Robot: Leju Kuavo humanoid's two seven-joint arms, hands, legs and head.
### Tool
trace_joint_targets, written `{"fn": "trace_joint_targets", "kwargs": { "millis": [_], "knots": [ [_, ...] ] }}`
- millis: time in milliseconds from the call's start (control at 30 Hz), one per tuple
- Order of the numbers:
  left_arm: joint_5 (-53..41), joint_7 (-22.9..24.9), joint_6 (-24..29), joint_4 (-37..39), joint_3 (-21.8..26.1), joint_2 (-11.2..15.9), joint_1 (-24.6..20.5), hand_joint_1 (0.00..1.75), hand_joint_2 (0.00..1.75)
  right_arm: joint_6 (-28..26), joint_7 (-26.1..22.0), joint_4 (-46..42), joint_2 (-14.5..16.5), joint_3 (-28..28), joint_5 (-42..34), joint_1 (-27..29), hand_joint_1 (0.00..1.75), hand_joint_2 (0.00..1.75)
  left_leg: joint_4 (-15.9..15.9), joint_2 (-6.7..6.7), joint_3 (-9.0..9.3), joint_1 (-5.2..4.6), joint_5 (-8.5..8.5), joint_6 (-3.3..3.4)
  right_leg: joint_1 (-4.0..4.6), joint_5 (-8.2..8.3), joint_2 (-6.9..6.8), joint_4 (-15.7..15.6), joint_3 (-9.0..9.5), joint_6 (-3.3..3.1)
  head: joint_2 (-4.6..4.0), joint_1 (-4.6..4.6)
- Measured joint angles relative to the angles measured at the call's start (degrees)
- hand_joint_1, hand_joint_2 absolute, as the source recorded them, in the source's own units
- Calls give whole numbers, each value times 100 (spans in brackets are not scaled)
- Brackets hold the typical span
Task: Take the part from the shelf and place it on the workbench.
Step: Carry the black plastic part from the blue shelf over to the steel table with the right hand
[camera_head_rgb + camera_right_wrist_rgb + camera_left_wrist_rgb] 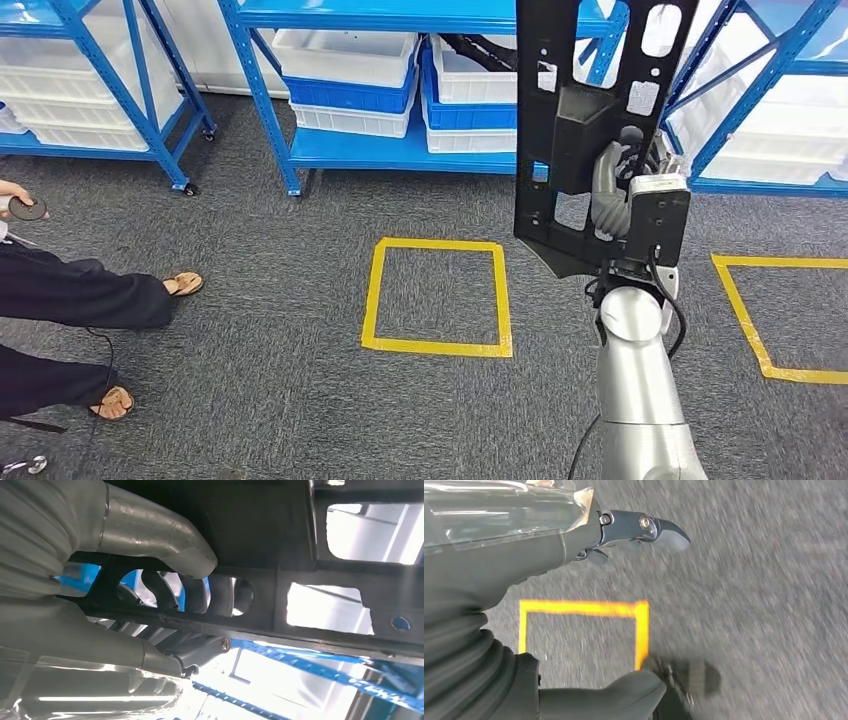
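Observation:
The part (590, 100) is a long flat black plastic panel with several cut-out windows. It stands upright in front of the blue shelf, held off the floor. My right hand (612, 190) grips it near its lower half, at the end of my raised silver arm. In the right wrist view the thumb (150, 525) presses on the panel's (280, 530) face, and dark fingers curl through one of its slots. My left hand (524, 555) hangs over the grey carpet, fingers apart and holding nothing.
Blue shelves (400, 150) with white bins (345, 60) line the back. Yellow tape squares (438, 297) (780, 320) mark the grey carpet; one (584, 609) lies below my left hand. A person's legs (70, 295) in sandals reach in from the left.

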Motion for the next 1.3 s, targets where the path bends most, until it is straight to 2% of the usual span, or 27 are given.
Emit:
{"fn": "trace_joint_targets", "kwargs": {
  "millis": [33,100,167,200,233,300,333,367,433,467,500,533,567,600,667,700,733,800,833,867,933,1000,1033,1067,1133,1200,1300],
  "knots": [
    [0,-8,3,0,2,13,1,0,175,0,-1,5,-16,-8,-5,24,175,175,6,8,-106,-2,78,-13,0,100,0,32,113,65,0,3],
    [-5,-21,8,0,5,22,1,0,175,2,-1,14,-30,-14,-4,39,175,175,28,22,-300,-1,228,-59,-18,304,-1,-463,610,155,0,4],
    [-17,-29,9,-1,5,22,-1,0,175,6,0,15,-27,-16,9,32,175,175,47,27,-424,-13,365,-127,10,183,6,-1291,1189,101,0,-6],
    [-27,-31,9,-2,5,23,-3,0,175,7,0,16,-27,-20,20,29,175,175,43,29,-447,-19,430,-161,33,85,12,-1560,1337,39,0,-10],
    [-39,-30,6,-2,5,23,-2,0,175,8,0,19,-28,-26,32,31,175,175,22,31,-457,-20,496,-198,70,46,17,-1682,1378,-27,0,-19],
    [-61,-28,1,-2,5,31,2,0,175,9,1,33,-37,-39,50,35,175,175,-7,24,-483,4,543,-269,53,145,5,-1674,1285,-150,0,-27],
    [-66,-27,-2,-2,5,35,5,0,175,9,1,39,-40,-43,53,36,175,175,69,17,-527,20,401,-300,38,211,-3,-1673,1237,-218,0,-37],
    [-67,-29,-3,-2,5,38,6,0,175,10,2,44,-41,-47,55,35,175,175,253,9,-591,32,153,-323,17,287,-9,-1678,1177,-277,0,-45],
    [-69,-46,0,-2,5,37,3,0,175,24,3,49,-42,-57,62,34,175,175,948,0,-755,42,-466,-358,29,429,-8,-1673,1024,-348,0,-60],
    [-83,-51,8,-2,4,38,1,0,175,38,1,54,-42,-62,67,34,175,175,1325,-1,-815,44,-618,-371,42,499,-7,-1669,941,-357,0,-62],
    [-101,-45,18,-3,0,42,-2,0,175,56,-1,62,-42,-64,74,34,175,175,1607,-3,-826,44,-631,-374,57,565,-7,-1665,858,-357,0,-61],
    [-120,-28,21,-3,-5,51,-7,0,175,78,-3,73,-42,-66,81,34,175,175,1711,-5,-757,44,-524,-364,69,624,-6,-1662,781,-352,0,-62],
    [-137,-10,12,-4,-10,63,-16,0,175,92,-5,84,-41,-66,85,33,175,175,1620,-11,-593,43,-372,-340,81,679,-4,-1659,710,-342,0,-62],
    [-142,8,-9,-5,-14,79,-29,0,175,103,-5,91,-41,-66,89,30,175,175,1335,-21,-328,36,-265,-299,89,727,-3,-1655,657,-329,-1,-63],
    [-138,27,-58,-14,-16,118,-67,0,175,111,-5,94,-40,-67,94,17,175,175,510,-41,299,5,-354,-205,108,803,-9,-1650,592,-287,-1,-57],
    [-133,32,-76,-20,-16,134,-83,0,175,111,-8,94,-40,-67,97,4,175,175,196,-46,505,-20,-459,-170,109,835,-19,-1649,578,-255,-1,-57],
    [-128,33,-85,-25,-16,145,-91,0,175,111,-10,94,-40,-66,100,-6,175,175,11,-46,606,-44,-542,-144,105,868,-30,-1654,567,-215,0,-56],
    [-125,33,-89,-28,-15,149,-85,0,175,98,-13,95,-44,-65,130,-14,175,175,-105,-29,607,-58,-499,-92,95,911,-40,-1650,529,-138,0,-60],
    [-125,33,-89,-28,-13,149,-78,0,175,82,-10,95,-50,-65,163,-17,175,175,-145,-22,595,-46,-440,-50,94,855,-34,-1568,474,-123,0,-52],
    [-125,34,-87,-28,-11,149,-73,0,175,62,-6,95,-58,-64,211,-21,175,175,-182,-14,574,-29,-378,-14,95,729,-25,-1379,381,-128,0,-43],
    [-125,36,-85,-28,-8,148,-68,0,175,27,14,100,-82,-57,305,-27,175,175,-204,-21,489,-13,-281,19,75,323,-11,-672,107,-152,0,-22],
    [-125,40,-84,-28,-6,143,-52,0,175,10,39,111,-102,-47,372,-16,175,175,-197,-48,390,-10,-211,-1,43,52,-10,-67,-63,-118,0,-19],
    [-125,45,-79,-28,-5,139,-40,0,175,6,49,116,-105,-41,393,-10,175,175,-191,-71,346,-6,-181,-17,26,38,-10,-47,-4,-74,0,-18],
    [-125,51,-74,-28,-4,137,-30,0,175,2,56,118,-108,-36,412,-8,175,175,-181,-102,310,0,-155,-37,2,104,-5,-264,175,-20,0,-19],
    [-125,66,-60,-28,-2,133,-20,0,175,-4,73,119,-115,-27,437,-16,175,175,-132,-164,249,4,-129,-89,-48,300,68,-1084,710,70,0,-14],
    [-127,84,-49,-28,-1,134,-23,0,175,-10,88,115,-120,-9,451,-23,175,175,-71,-223,177,-6,-108,-159,-57,388,155,-1600,1002,55,-1,-18],
    [-138,112,-43,-26,-1,138,-10,0,175,-14,99,107,-126,15,461,-16,175,175,-42,-282,97,10,-65,-272,-37,421,112,-1626,987,-56,0,-19]
  ]
}}
